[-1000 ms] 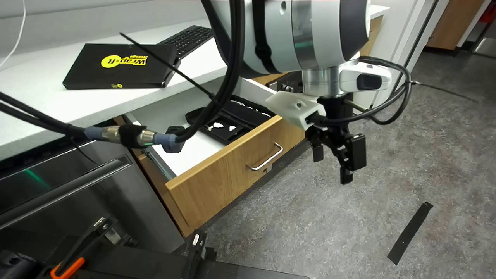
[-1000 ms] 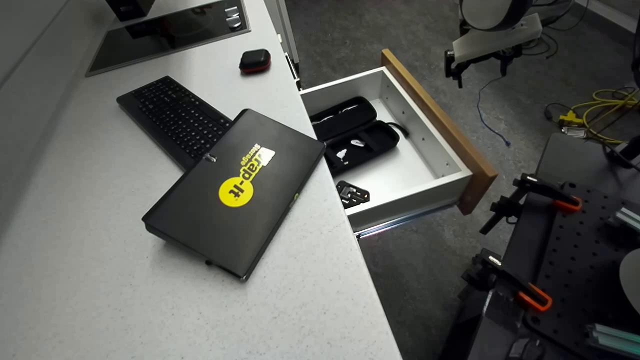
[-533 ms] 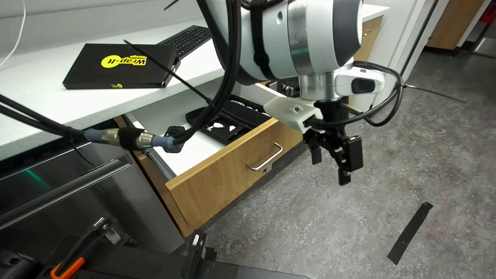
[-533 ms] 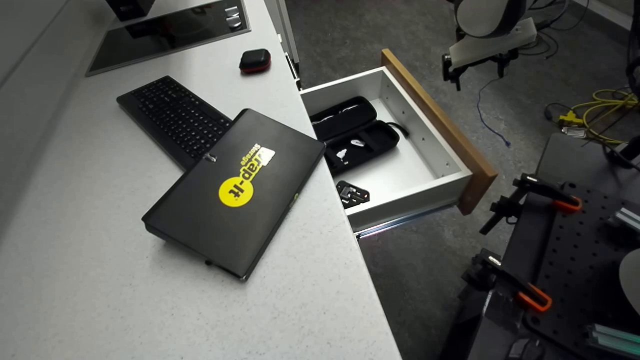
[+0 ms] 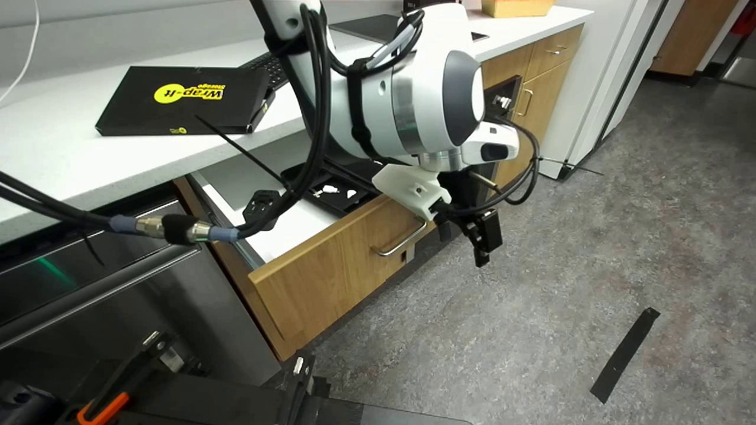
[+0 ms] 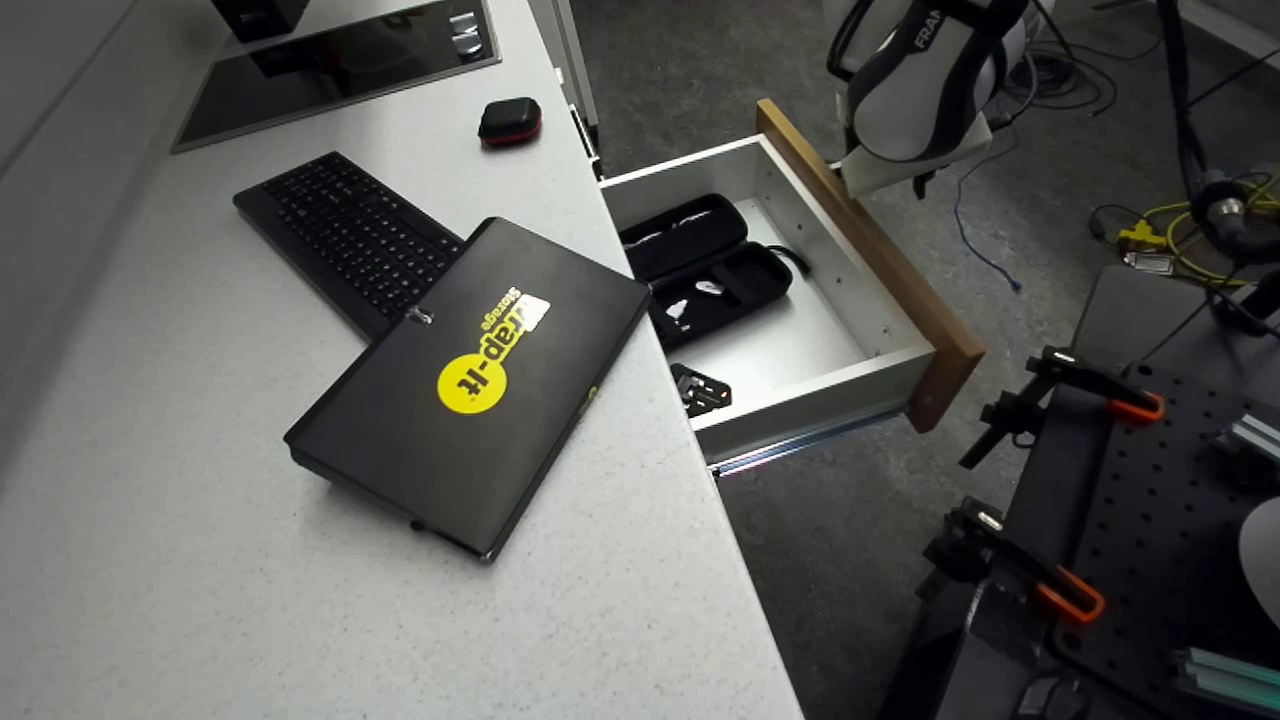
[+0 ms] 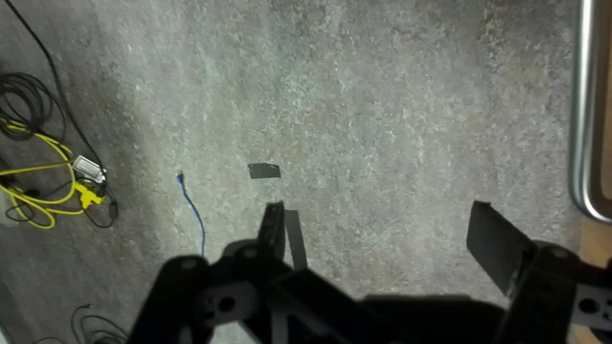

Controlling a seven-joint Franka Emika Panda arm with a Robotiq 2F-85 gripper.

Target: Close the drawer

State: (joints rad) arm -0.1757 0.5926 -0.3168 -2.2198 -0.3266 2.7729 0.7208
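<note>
Wide light-oak-fronted drawer (image 5: 319, 289): it is standing open past the front edge of the white speckled bench (image 6: 250, 620), its rear hiding beneath.
Slim silver bar handle (image 7: 582, 95): it is running along the drawer's face, the wrist view cutting it off.
Black two-fingered gripper (image 7: 375, 222): its fingers are standing wide apart just outside the drawer; the white-and-black arm (image 6: 900, 110) is hiding most of it in an exterior view, leaving me unable to tell whether it is touching the wood.
Hinged black case (image 6: 750, 275): it is lying inside the drawer, the bench's front edge covering one end.
Yellowish boxy object (image 5: 517, 8): it is sitting near the bench's far corner, the view's top cutting through it.
Mottled grey floor (image 5: 520, 330): it is stretching beyond the drawer front; a black perforated platform (image 6: 1180, 470) is standing apart from the drawer, opposite the bench's front edge.
</note>
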